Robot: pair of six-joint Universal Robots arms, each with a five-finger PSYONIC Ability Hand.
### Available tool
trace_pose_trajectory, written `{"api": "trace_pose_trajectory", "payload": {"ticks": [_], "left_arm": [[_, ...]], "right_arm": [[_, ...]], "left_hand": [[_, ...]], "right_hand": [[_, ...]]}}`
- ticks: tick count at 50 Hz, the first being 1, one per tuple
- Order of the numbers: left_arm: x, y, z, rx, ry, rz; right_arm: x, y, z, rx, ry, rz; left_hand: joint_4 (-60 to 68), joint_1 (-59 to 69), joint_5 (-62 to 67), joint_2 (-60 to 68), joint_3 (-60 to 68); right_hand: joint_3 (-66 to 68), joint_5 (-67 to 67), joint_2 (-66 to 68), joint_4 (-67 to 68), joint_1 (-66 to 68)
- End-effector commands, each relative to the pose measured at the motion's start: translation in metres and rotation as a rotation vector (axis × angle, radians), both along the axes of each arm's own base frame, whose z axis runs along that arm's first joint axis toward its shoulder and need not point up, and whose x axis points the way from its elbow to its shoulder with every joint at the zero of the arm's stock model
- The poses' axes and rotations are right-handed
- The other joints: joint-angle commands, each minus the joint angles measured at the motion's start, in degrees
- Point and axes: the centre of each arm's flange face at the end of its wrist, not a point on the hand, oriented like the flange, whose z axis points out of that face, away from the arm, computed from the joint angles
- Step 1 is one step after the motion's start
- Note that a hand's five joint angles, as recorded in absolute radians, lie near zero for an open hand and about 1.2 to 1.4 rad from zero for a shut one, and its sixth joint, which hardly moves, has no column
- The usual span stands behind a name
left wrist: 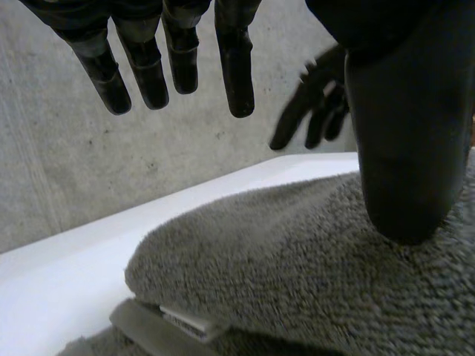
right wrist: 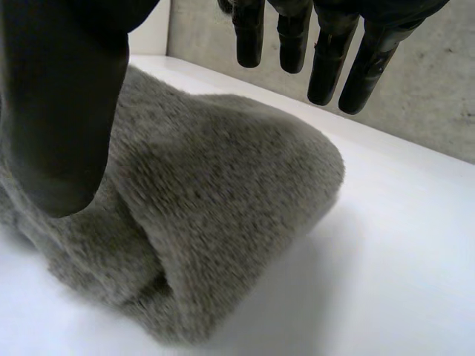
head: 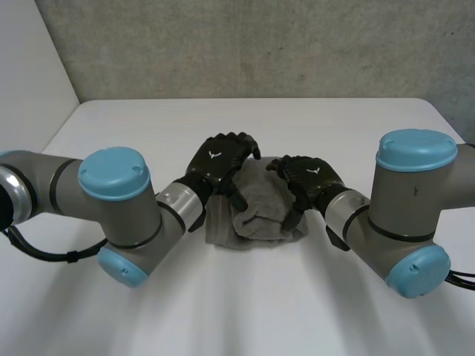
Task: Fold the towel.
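Closest in, the left hand (left wrist: 404, 133) had its thumb down on, or just above, the towel (left wrist: 297, 259), while its fingers hung straight and spread, clear of the cloth and holding nothing. That towel was a thick grey pile, bunched into a rounded hump with one layer lapped over another, and a small white label (left wrist: 185, 320) peeped out from under the lapped edge. It lay at the middle of the table (head: 237, 304), between the two hands. It looked soft, light and limp, grippy rather than slick, so I judged it would sag and drag instead of keeping a shape, and nothing about it seemed breakable. A good hold would probably be a pinch on a free edge or corner, thumb against fingers, rather than on the fat of the hump. On the other side the right hand (right wrist: 63, 111) was likewise loose, fingers straight above the cloth, thumb low beside it, nothing grasped. Both arms (head: 111, 193) reached in from opposite sides, and a grey wall (head: 260, 44) stood behind the table
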Motion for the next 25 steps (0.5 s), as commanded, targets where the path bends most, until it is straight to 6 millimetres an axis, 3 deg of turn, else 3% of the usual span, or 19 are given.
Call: {"api": "trace_pose_trajectory", "payload": {"ticks": [1, 6, 15, 18, 20, 25], "left_arm": [[-0.009, -0.011, 0.006, -0.027, 0.017, -0.007], [-0.020, -0.009, 0.013, -0.008, 0.005, -0.030], [-0.022, -0.012, 0.029, -0.011, 0.028, -0.034], [-0.023, -0.012, 0.022, 0.008, 0.019, -0.035], [-0.023, -0.010, 0.003, 0.056, -0.014, -0.033], [-0.019, -0.004, -0.018, 0.127, -0.075, -0.030]], "right_arm": [[-0.016, -0.019, -0.008, 0.009, 0.017, -0.060], [-0.023, -0.023, -0.019, 0.043, 0.026, -0.084], [-0.037, -0.037, -0.012, 0.029, 0.012, -0.124], [-0.039, -0.043, -0.012, 0.023, 0.007, -0.135], [-0.035, -0.044, -0.015, 0.027, 0.004, -0.129], [-0.028, -0.048, -0.020, 0.050, -0.028, -0.128]], "left_hand": [[-0.5, -0.8, 0.9, 0.2, -0.4], [-0.3, -0.6, 1.0, 0.4, -0.3], [-0.3, -0.6, 1.0, 0.4, -0.3], [-0.1, -0.5, 1.2, 0.6, -0.1], [-0.1, -0.5, 1.2, 0.6, -0.1], [-0.1, -0.5, 1.2, 0.6, -0.1]], "right_hand": [[-3.7, -3.0, -3.4, -4.0, -2.8], [-3.7, -3.0, -3.4, -4.0, -2.8], [-3.7, -3.0, -3.4, -4.0, -2.8], [-3.7, -3.0, -3.4, -4.0, -2.8], [-3.7, -3.0, -3.4, -4.0, -2.8], [-3.7, -3.0, -3.4, -4.0, -2.8]]}}
